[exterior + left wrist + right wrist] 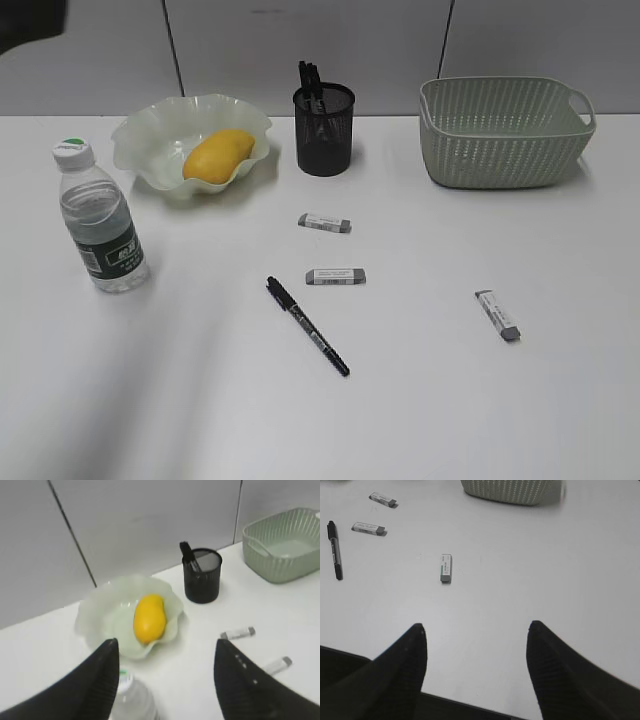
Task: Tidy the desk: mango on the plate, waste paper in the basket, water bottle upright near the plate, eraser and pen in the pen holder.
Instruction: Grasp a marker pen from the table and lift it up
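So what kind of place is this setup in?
Probably an office or lab desk: a plain white table against grey partition panels, with desk items such as a black mesh pen holder, a loose pen and erasers.

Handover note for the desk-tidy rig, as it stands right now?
Left hand: open, empty, hovering over the water bottle.
Right hand: open, empty, above bare table near its front edge.
Done: mango lies in the plate; bottle stands upright beside the plate.
Pen holder already has dark pens in it.
Left: three erasers on the table, two mid-table and one to the right; one black pen lying in front of them. All go in the pen holder.
Basket: no waste paper visible anywhere; from the exterior view I cannot see its floor.
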Motion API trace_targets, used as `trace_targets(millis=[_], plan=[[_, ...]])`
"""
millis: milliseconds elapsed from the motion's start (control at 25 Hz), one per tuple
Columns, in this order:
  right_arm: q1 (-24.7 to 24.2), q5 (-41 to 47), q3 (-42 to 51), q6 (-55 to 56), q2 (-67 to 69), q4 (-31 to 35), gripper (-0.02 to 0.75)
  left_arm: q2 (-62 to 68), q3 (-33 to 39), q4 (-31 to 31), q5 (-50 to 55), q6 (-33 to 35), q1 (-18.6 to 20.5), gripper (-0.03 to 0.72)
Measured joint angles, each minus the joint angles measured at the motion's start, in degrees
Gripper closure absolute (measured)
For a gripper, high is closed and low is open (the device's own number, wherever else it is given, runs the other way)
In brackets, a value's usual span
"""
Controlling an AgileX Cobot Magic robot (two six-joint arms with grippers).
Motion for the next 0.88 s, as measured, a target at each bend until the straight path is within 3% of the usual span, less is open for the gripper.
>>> trace_targets(millis=[200, 440, 880], plan=[[0.0, 0.0, 0.0, 0.04, 0.0, 0.0, 0.24, -21.11, 9.37, -0.15, 16.08, -3.03, 0.0, 0.246], [0.0, 0.0, 0.0, 0.04, 0.0, 0.0, 0.24, -37.81, 16.82, -0.63, 31.09, -3.56, 0.0, 0.255], [0.0, -1.27, -0.63, 0.04, 0.74, 0.17, 0.24, -56.69, 21.58, -4.39, 40.99, -3.56, 0.06, 0.255]])
